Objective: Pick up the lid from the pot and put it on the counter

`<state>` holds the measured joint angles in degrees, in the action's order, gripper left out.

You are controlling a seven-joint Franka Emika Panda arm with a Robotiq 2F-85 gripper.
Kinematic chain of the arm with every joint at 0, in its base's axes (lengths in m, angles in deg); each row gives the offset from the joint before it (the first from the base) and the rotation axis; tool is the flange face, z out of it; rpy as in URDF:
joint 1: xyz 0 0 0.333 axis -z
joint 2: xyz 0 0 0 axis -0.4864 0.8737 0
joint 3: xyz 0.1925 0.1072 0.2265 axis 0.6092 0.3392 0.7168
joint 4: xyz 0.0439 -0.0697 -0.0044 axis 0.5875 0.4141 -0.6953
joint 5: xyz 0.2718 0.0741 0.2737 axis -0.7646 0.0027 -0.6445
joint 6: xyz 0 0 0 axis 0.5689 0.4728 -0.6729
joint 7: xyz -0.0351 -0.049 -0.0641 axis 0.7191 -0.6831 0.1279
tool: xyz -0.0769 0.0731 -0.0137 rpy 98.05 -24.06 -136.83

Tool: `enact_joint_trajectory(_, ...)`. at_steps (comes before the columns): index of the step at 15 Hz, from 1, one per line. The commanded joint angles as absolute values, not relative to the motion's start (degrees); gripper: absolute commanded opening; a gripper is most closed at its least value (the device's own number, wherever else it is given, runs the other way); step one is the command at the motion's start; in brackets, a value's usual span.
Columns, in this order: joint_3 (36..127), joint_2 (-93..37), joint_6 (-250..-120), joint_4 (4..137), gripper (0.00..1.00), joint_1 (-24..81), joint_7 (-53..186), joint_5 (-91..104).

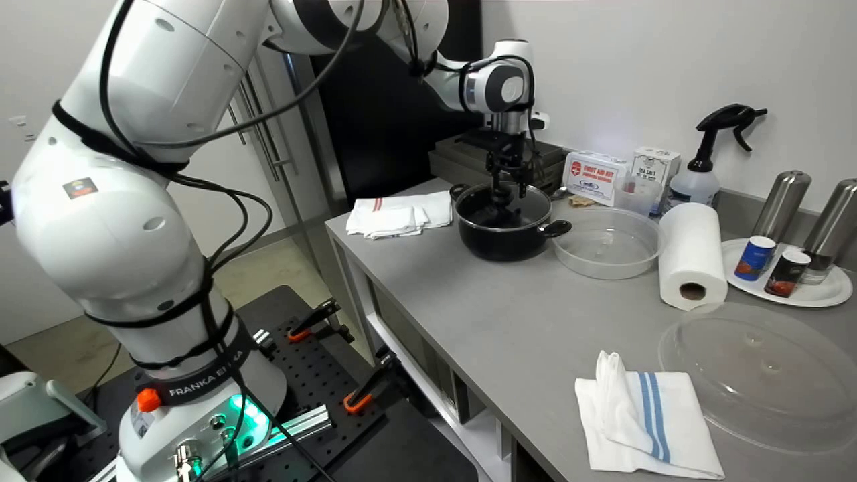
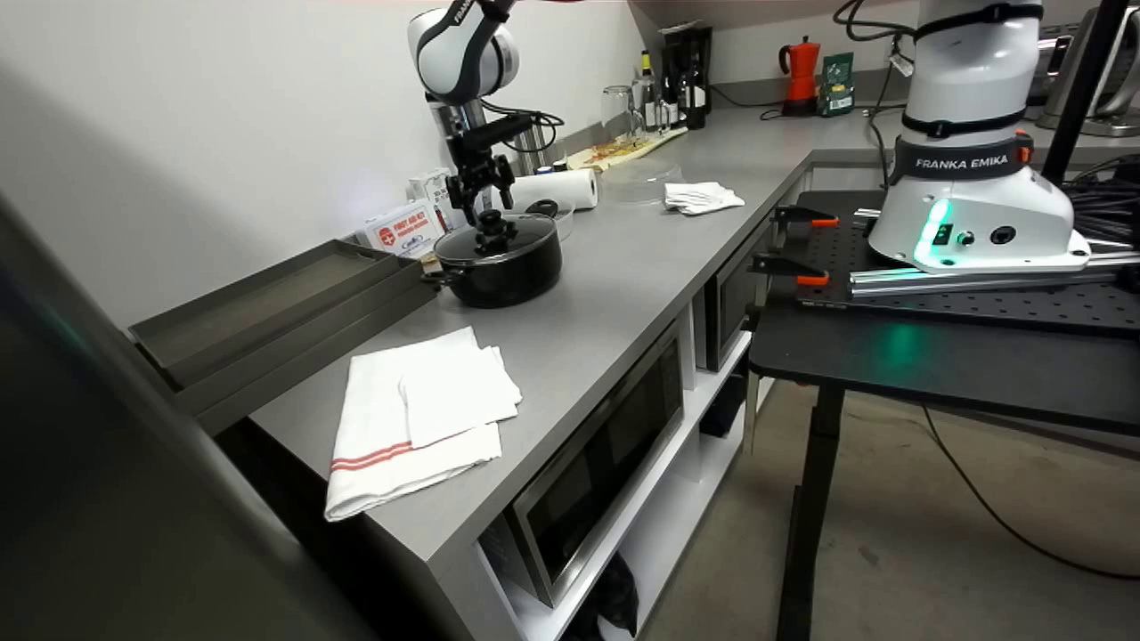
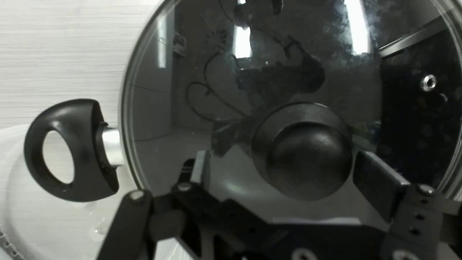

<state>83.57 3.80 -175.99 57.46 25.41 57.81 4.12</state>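
Observation:
The glass lid (image 1: 533, 209) with its black centre knob (image 3: 310, 162) sits on the black pot (image 1: 499, 245). The lid (image 2: 536, 230) and pot (image 2: 517, 281) also show in the other exterior view. The pot stands near the far end of the grey counter (image 1: 535, 321). My gripper (image 3: 283, 160) is open just above the lid. In the wrist view its fingers stand on both sides of the knob, with a gap at each side and the knob closer to the right-hand finger. The gripper also shows above the knob in both exterior views (image 1: 510, 187) (image 2: 488, 205). Nothing is held.
A clear round dish (image 1: 606, 258) stands right beside the pot handle. A paper towel roll (image 1: 689, 258), first aid kit (image 1: 592, 175), grey trays (image 2: 267, 312) and white towel (image 1: 402, 215) are nearby. A large clear cover (image 1: 770, 381) and striped towel (image 1: 646, 422) lie farther along.

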Motion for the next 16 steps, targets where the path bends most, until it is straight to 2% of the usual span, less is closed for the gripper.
enact_joint_trajectory(1, 83.26, 3.59, -175.29, 57.18, 1.0, 24.73, 57.7, 4.43)
enact_joint_trajectory(16, 84.04, -1.53, -176.57, 64.34, 1.0, 25.38, 59.43, 3.75)
